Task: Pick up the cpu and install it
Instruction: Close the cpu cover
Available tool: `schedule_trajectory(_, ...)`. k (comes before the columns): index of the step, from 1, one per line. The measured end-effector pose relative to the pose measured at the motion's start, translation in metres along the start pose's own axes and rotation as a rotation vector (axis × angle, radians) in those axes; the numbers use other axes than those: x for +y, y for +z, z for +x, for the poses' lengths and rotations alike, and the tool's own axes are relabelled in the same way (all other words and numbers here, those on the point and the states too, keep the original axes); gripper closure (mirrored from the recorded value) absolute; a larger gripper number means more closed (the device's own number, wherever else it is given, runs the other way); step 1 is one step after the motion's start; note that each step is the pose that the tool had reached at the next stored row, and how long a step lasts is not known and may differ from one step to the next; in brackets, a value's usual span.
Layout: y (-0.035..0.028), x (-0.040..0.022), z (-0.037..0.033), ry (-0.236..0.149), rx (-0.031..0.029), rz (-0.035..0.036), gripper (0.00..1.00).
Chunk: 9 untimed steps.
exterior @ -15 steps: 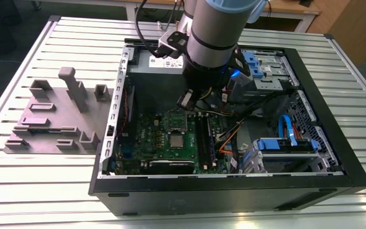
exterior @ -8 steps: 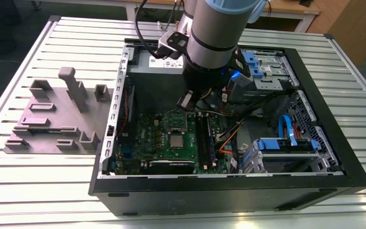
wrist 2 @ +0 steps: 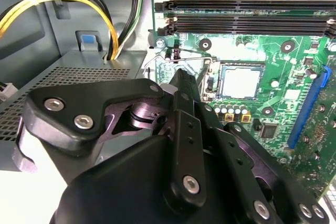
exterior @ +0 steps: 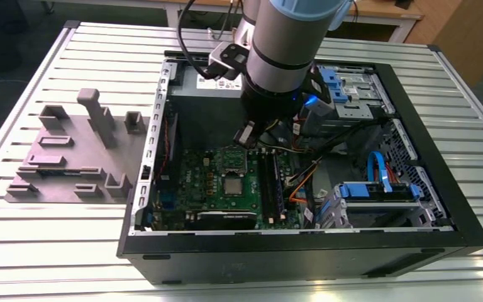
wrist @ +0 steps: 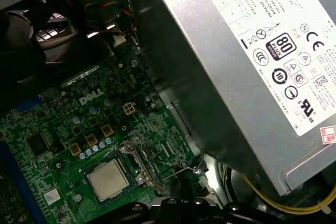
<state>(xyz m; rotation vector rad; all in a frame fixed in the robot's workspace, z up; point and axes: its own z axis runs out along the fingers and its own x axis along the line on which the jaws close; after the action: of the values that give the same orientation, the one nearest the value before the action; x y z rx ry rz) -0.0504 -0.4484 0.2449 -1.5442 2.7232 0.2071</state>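
Note:
The cpu (exterior: 234,184) lies flat in its socket on the green motherboard (exterior: 199,176) inside the open computer case. Its silver top also shows in both wrist views (wrist 2: 240,81) (wrist: 107,178). My gripper (exterior: 249,135) hangs above the board, a little toward the power supply from the socket. In the second wrist view its black fingers close to one narrow tip (wrist 2: 182,77) with nothing between them. That tip is beside the thin wire socket lever (wrist 2: 157,62) (wrist: 181,170), a short way from the cpu.
The grey power supply (wrist: 252,51) stands close beside the gripper, with yellow cables (wrist 2: 52,3) leaving it. Black memory slots (wrist 2: 247,9) run along the socket's right side in the exterior view. A blue drive cage (exterior: 376,192) sits at the exterior view's right, and a grey fixture block (exterior: 73,151) lies outside the case.

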Motion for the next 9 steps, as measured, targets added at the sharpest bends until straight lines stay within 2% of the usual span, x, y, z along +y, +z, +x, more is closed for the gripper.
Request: schedule_trajectory(9, -0.0004, -0.0015, 0.0026, 0.0, 0.0002, 0.0, 0.9)
